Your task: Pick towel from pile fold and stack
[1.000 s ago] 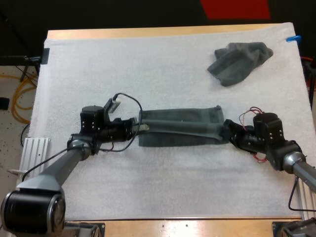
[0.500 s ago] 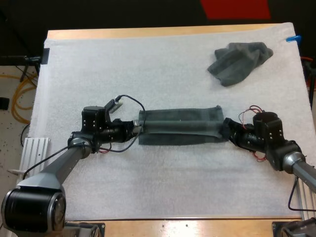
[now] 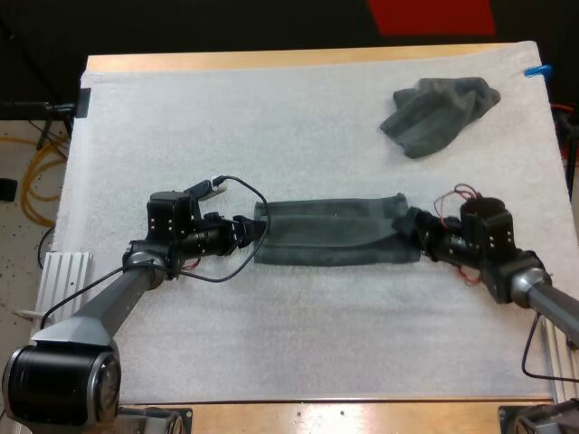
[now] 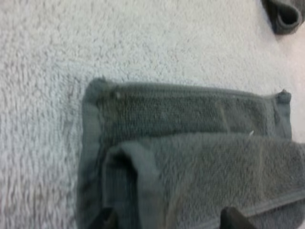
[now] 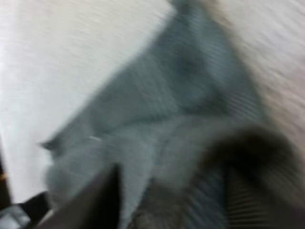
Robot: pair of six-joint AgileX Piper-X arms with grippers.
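High view: the folded towel (image 3: 330, 233), a long dark grey-green band, lies on the white mat (image 3: 271, 127) stretched between the two grippers. The left gripper (image 3: 251, 228) sits low over the mat at the band's left end, its tips just at the towel's short edge. The right gripper (image 3: 413, 228) is at the opposite end, where the cloth narrows and bunches toward it; a small corner of the towel stands up just short of that gripper's tips. The crumpled towel (image 3: 439, 113) lies well apart from both, far ahead of the right gripper toward the mat's far side, and farther still from the left one. The wooden table (image 3: 271, 60) shows as a strip past the mat's far edge.

Left wrist view: the left gripper's fingers (image 4: 106, 220) stand wide apart and pinch nothing, so this hand is open. The towel's end lies directly ahead of them, one layer turned over onto another so that a rolled fold runs forward from between the tips, with bare mat off to one side.

Right wrist view: towel cloth lies close ahead of the right gripper, heaped up against it, with white mat beyond. This hand has opened and let go of the towel.
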